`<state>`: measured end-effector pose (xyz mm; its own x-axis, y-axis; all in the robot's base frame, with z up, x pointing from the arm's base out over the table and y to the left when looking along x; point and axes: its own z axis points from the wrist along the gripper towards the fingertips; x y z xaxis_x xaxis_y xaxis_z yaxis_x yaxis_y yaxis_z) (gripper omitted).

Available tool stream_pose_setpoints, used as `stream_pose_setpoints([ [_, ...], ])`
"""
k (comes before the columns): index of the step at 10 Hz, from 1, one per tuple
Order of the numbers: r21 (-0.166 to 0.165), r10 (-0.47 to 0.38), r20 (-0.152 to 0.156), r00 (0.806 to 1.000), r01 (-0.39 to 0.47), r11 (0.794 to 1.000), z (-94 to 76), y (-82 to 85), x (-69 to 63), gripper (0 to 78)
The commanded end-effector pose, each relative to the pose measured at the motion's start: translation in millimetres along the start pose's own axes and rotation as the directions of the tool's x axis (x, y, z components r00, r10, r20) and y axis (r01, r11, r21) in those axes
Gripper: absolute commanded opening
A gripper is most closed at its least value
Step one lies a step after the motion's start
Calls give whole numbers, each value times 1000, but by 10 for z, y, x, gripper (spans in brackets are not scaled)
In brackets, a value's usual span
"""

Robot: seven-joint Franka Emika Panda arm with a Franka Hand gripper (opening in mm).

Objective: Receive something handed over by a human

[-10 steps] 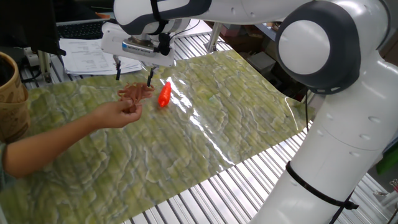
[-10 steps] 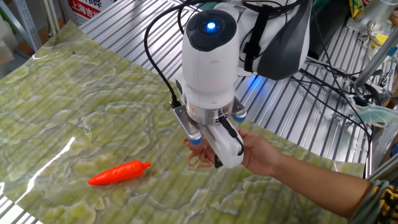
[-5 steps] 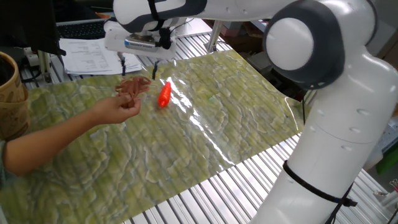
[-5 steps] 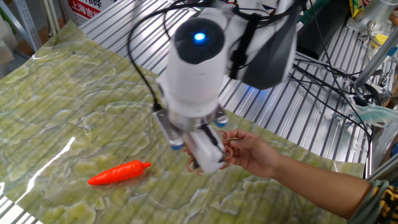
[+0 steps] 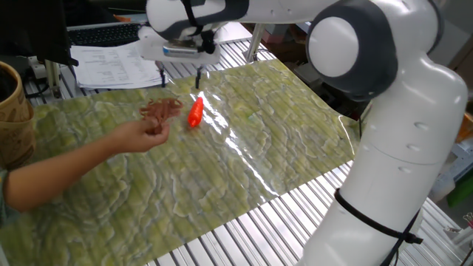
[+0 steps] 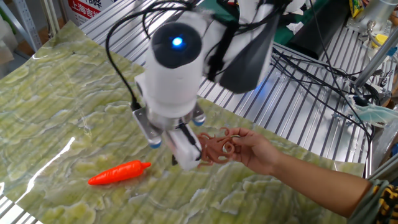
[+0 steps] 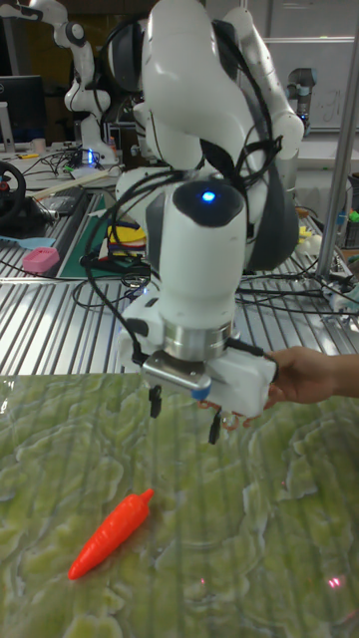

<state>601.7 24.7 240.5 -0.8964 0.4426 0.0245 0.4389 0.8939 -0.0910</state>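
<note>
The something handed over, a reddish-brown floppy toy (image 5: 161, 109) with thin legs, rests on the fingertips of the human hand (image 5: 144, 135), just above the green mat. The other fixed view shows the toy (image 6: 217, 144) lying in the hand (image 6: 255, 150). My gripper (image 5: 180, 76) hangs open above and slightly right of the toy, apart from it, with nothing between its fingers. In the tall fixed view the gripper (image 7: 184, 414) stands left of the hand (image 7: 304, 374), and its body hides most of the toy.
An orange-red carrot (image 5: 196, 112) lies on the green mat (image 5: 259, 155) just right of the toy, also seen as the carrot (image 6: 118, 173) and carrot (image 7: 110, 533). A wicker basket (image 5: 15, 111) stands at the far left, papers (image 5: 111, 66) behind.
My gripper has sunk slightly from just over the toy and shifted sideways toward the carrot. The toy stays in the human's hand, which has barely moved.
</note>
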Motion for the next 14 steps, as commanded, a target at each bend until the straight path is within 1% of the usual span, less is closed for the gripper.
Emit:
stream_pose_setpoints([
  [1, -125, 73, -26, 997, -76, 989, 605, 396, 115, 771],
  [2, -129, 92, -30, 995, -95, 987, 731, 566, 262, 771],
  [3, -108, 82, -60, 995, -88, 990, 714, 699, 319, 771],
  [4, -86, 68, -78, 995, -74, 994, 693, 740, 330, 771],
  [5, 80, 5, -125, 992, 5, 997, 556, 915, 377, 771],
  [6, 141, 1, -134, 991, 19, 990, 472, 1013, 410, 771],
  [7, 159, 31, -138, 990, -8, 987, 390, 1140, 455, 771],
  [8, 191, 58, -140, 988, -30, 981, 305, 1298, 507, 771],
  [9, 226, 70, -141, 988, -36, 973, 257, 1401, 551, 771],
  [10, 273, 83, -126, 989, -46, 961, 258, 1469, 635, 771],
  [12, 285, 78, -118, 990, -42, 958, 324, 1445, 703, 771],
  [13, 334, 51, -102, 994, -14, 942, 323, 1398, 709, 771],
  [14, 376, 19, -98, 995, 20, 926, 286, 1321, 686, 771],
])
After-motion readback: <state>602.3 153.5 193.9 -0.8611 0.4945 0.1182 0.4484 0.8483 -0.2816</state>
